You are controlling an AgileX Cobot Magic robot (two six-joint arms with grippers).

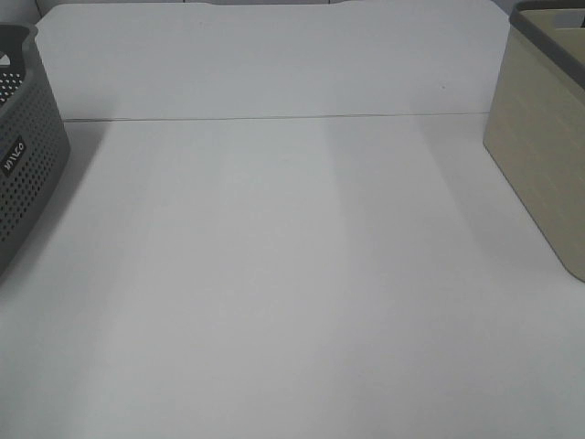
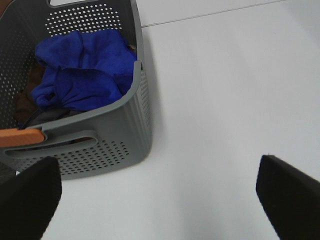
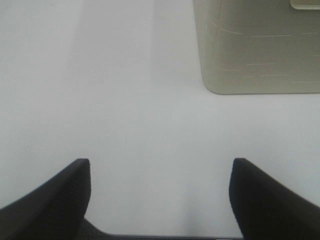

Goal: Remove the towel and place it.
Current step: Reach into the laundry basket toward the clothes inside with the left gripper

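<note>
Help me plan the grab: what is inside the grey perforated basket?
The towel lies crumpled on top inside the grey basket, with something dark brown beside it. Whatever sits beneath the towel is covered.

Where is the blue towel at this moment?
The towel lies bunched up inside the grey perforated basket, seen only in the left wrist view; that basket stands at the table's left edge in the exterior high view, which hides its contents.

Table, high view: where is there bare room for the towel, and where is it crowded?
The white table is bare between the grey basket at its left edge and the beige bin at its right. Only the basket is crowded: the towel lies bunched inside.
</note>
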